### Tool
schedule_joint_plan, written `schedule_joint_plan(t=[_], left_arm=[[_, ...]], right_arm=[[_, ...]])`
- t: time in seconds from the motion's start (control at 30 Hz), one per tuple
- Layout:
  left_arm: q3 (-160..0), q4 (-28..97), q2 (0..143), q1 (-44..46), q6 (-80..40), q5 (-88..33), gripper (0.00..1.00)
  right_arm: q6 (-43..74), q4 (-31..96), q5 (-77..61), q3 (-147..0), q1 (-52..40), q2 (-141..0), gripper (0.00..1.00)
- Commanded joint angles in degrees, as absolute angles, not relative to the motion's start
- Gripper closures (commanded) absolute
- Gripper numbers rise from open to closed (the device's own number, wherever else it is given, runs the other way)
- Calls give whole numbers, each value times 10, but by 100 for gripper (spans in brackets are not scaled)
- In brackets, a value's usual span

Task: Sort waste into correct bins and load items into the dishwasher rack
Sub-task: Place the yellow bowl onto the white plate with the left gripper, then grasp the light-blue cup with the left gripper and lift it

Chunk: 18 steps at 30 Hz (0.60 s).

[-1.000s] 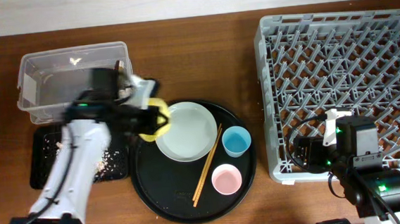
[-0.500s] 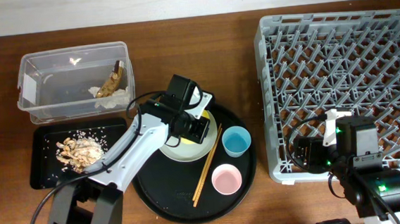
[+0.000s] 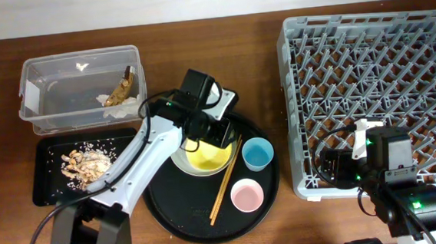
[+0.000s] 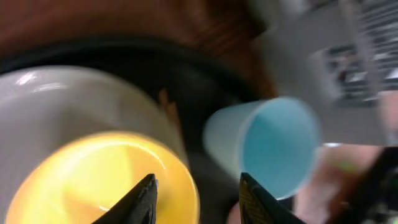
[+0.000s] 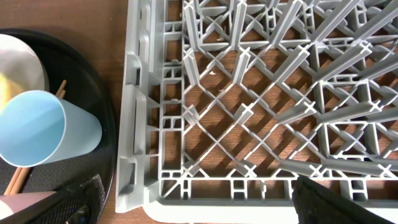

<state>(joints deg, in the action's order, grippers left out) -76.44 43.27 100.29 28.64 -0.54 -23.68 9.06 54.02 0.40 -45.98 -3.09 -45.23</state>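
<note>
The small yellow bowl (image 3: 209, 157) sits on the pale grey-green plate (image 3: 180, 162) in the round black tray. My left gripper (image 4: 198, 186) hangs open just above it; the bowl's (image 4: 93, 180) right rim lies between the fingertips. The blue cup (image 3: 257, 153), the pink cup (image 3: 246, 194) and the chopsticks (image 3: 225, 181) lie in the same tray. The clear tub (image 3: 38, 81) holds the gold-brown wrapper (image 3: 120, 90) and a tissue (image 3: 128, 105). Food scraps (image 3: 86, 163) lie in the shallow black tray (image 3: 49, 187). My right gripper (image 5: 196, 199) is open and empty over the front left corner of the grey rack (image 3: 377, 88).
The round black tray (image 3: 170, 210) sits between the bins and the rack. The blue cup (image 4: 280, 143) stands close to the right of my left fingers. The rack's left wall (image 5: 134, 93) runs beside the tray's edge.
My left arm swung right from over the bins to the plate with the yellow bowl. The bowl now rests on the plate and the jaws are apart. The right arm has not moved.
</note>
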Motion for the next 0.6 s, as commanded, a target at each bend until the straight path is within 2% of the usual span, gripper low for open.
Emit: schedule_joint_plan(t=[0.0, 0.27, 0.43, 0.53, 0.57], left_arm=[[-777, 437, 994, 296, -6, -300, 57], [-776, 440, 1017, 356, -6, -224, 53], [-776, 443, 1069, 394, -7, -174, 55], [-776, 443, 1090, 404, -7, -165, 64], [-776, 443, 1090, 403, -7, -165, 73]], right_arm=[[95, 541, 3, -472, -33, -452, 2], [95, 541, 3, -472, -33, -452, 2], [95, 543, 3, -472, -33, -452, 2], [95, 543, 3, -472, -33, -452, 2], [95, 543, 3, -472, -33, -452, 2]])
